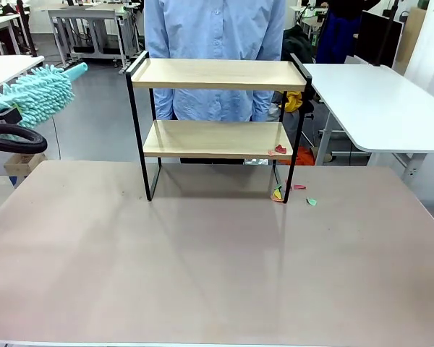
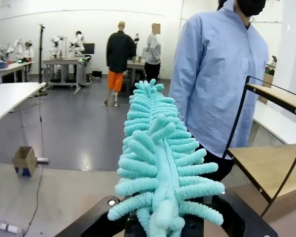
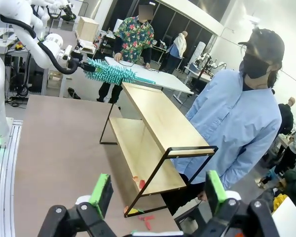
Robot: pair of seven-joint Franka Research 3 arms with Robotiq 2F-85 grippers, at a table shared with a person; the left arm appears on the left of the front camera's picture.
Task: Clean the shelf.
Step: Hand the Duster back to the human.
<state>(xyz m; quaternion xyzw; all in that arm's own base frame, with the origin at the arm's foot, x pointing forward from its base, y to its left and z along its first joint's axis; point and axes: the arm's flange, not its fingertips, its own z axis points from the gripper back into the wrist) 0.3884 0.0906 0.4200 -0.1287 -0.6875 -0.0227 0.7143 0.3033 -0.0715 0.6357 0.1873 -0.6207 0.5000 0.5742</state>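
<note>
The shelf [image 1: 217,75] stands at the back edge of the table, two light wooden boards in a black frame. Small coloured paper scraps [image 1: 278,150] lie at the right end of its lower board, and more scraps [image 1: 278,194] lie on the table by its right foot. A teal fluffy duster [image 1: 36,94] hangs in the air left of the shelf and apart from it. My left gripper [image 2: 160,224] is shut on the duster [image 2: 160,163] by its fluffy head. In the right wrist view my right gripper [image 3: 158,195] is open and holds nothing. It hovers off the shelf's [image 3: 153,128] right end, above the scraps [image 3: 140,183].
A person in a light blue shirt [image 1: 213,29] stands close behind the shelf. A white table [image 1: 376,101] sits at the back right. The brown tabletop [image 1: 217,267] in front of the shelf is bare. A black cable [image 1: 14,137] loops at the left edge.
</note>
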